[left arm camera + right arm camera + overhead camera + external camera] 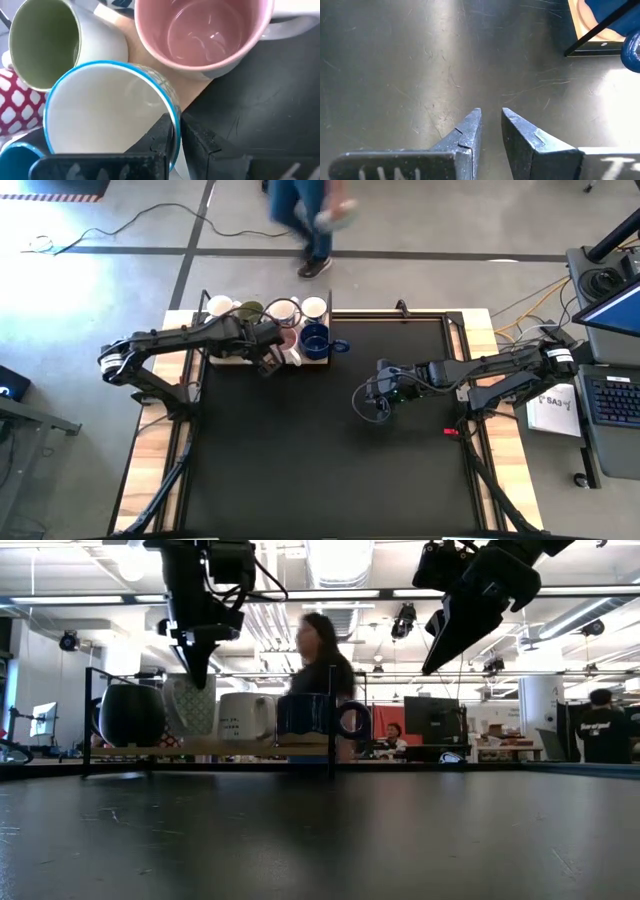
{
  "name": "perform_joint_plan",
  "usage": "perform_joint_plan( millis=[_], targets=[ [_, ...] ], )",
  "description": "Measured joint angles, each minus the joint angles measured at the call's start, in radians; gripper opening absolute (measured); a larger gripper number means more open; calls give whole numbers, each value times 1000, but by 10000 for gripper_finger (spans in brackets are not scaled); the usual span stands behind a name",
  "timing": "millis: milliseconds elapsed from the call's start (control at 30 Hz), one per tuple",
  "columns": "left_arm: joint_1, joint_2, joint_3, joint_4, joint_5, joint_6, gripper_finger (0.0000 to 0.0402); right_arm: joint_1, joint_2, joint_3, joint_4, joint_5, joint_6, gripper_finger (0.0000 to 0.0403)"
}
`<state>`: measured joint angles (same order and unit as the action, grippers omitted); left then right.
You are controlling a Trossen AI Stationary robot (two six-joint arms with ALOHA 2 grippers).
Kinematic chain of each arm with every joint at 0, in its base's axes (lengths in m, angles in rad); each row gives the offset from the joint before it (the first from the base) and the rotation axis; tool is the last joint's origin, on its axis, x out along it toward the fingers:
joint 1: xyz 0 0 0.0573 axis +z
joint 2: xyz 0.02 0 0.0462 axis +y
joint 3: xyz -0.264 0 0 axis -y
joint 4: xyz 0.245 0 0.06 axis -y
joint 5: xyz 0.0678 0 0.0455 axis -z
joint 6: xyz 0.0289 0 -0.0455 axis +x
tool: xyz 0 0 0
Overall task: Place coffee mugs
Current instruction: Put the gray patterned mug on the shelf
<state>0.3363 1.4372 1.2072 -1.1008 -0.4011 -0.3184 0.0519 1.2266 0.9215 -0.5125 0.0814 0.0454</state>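
Black table (pixel 320 440): left gripper (pixel 177 131) jaws pinching blue-rimmed mug (pixel 107 112) wall; right gripper (pixel 491 120) jaws slightly apart, empty.

mugs (pixel 283 320) crowded on rack (pixel 228 360) at far edge, black table (pixel 300 460) open elsewhere

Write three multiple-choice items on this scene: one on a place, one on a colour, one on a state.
1. The right tool hangs over: A the bare mat; B the tray; C a plate.
2. The rim of the mug at the left tool is: A red; B blue; C green.
3. The left tool: A is wide open; B pinches the mug's wall; C holds a spoon.
1A, only mat lies under it; 2B, the rim shows blue; 3B, the wall sits between its fingers.
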Motion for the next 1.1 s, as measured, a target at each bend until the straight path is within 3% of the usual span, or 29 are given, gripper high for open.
perform_joint_plan(
  millis=[1100],
  targets=[
    [41, 1, -45, 36, 21, 60, 22, 0, 0, 0, 0, 0, -1, 66]
  ],
)
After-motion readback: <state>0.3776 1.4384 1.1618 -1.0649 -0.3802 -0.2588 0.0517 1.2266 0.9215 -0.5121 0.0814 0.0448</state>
